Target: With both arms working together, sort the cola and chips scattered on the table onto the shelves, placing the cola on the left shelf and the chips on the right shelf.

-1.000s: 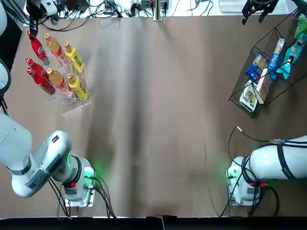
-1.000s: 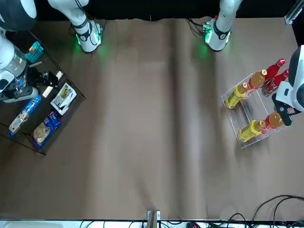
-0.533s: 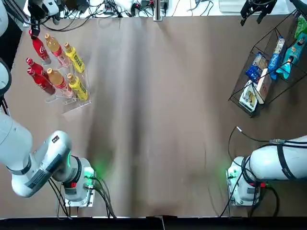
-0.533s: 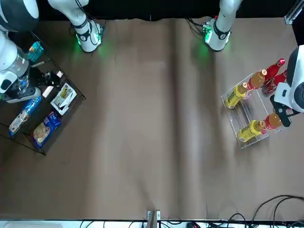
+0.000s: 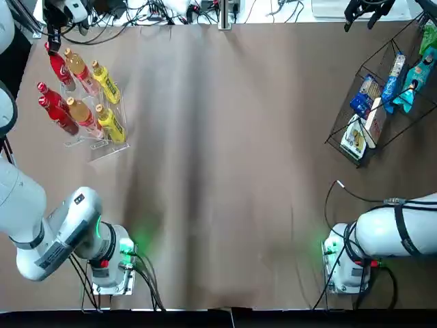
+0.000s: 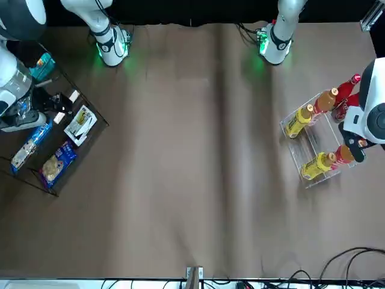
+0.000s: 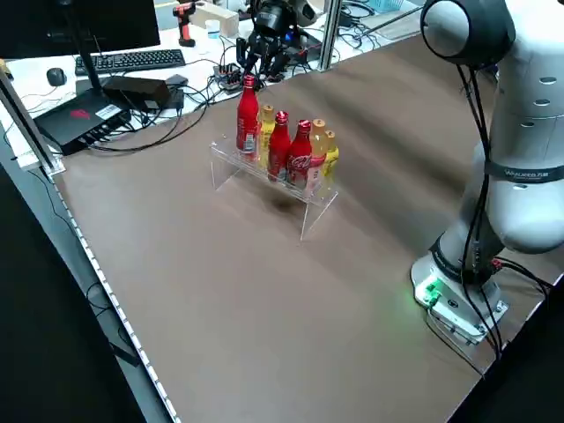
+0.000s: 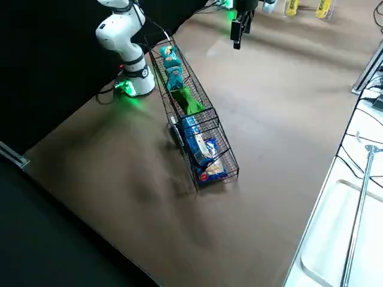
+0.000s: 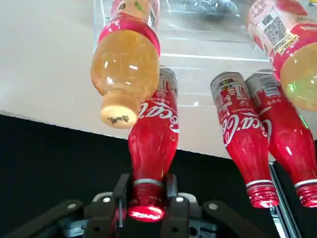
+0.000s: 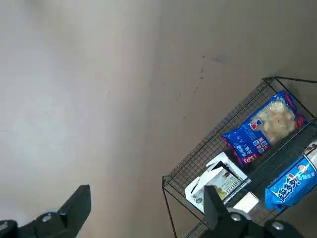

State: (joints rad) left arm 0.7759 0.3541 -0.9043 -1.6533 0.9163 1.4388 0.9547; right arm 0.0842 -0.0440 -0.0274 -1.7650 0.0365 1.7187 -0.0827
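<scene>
Cola bottles number three in our count, all red with red caps, and all stand on the left shelf (image 5: 95,140), the clear stepped rack near the table's (image 5: 225,178) far left corner. Two cola bottles (image 5: 54,109) sit side by side at the rack's outer end, nearest the table's left edge. The third cola bottle (image 9: 153,144) stands farther back, and we see the left gripper (image 9: 147,208) with its fingers (image 9: 120,191) closed around this bottle's neck just under the cap. Two orange-drink bottles (image 5: 78,68) and two yellow-labelled bottles (image 5: 108,83) share the rack, so we count seven bottles there in all.

Across the table, the right shelf (image 5: 341,143), a black wire basket, stands by the far right corner. We count three chips packets in it: one bright green packet (image 8: 190,103) and two teal-blue packets (image 8: 172,67) beyond it. Two larger blue packs (image 8: 200,148) and what looks like a white box lie in the same basket, though the wire hides parts of them.

The right gripper (image 10: 148,213) hangs in the air above the table's far edge, near the basket, with its fingers (image 10: 77,203) spread wide and holding nothing.
</scene>
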